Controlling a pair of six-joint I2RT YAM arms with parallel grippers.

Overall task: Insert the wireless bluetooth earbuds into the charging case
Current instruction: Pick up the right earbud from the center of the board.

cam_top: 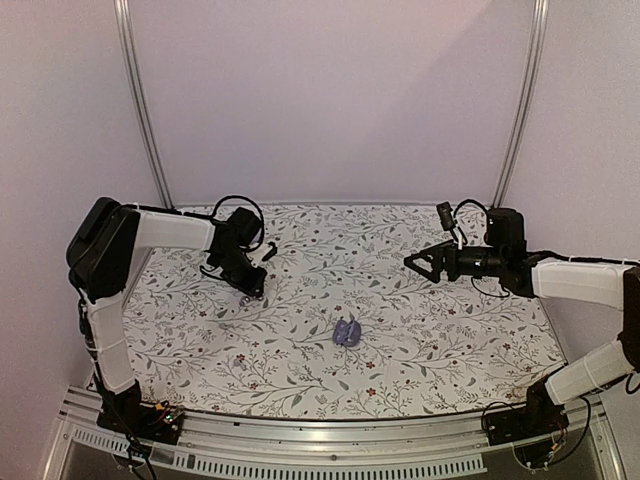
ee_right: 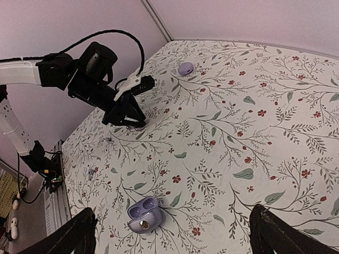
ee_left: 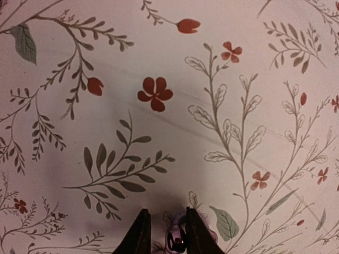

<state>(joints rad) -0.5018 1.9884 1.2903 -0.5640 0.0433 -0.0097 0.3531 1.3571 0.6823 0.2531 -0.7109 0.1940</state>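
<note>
The charging case [cam_top: 348,332] lies open on the flowered cloth in the middle; the right wrist view shows it [ee_right: 143,214] with both sockets empty. My left gripper [cam_top: 250,285] is down at the cloth, left of the case. Its jaws [ee_left: 168,235] stand narrowly apart around a glossy purple earbud [ee_left: 178,241], which touches the right finger, with a gap to the left finger. A lavender pebble-like thing [ee_right: 185,67] lies farther back on the cloth. My right gripper [cam_top: 420,262] hovers wide open and empty, right of the case and above the cloth [ee_right: 177,241].
The floral cloth [cam_top: 400,350] covers the table up to the back wall. Two metal posts [cam_top: 140,100] stand at the back corners. A metal rail [cam_top: 320,450] runs along the near edge.
</note>
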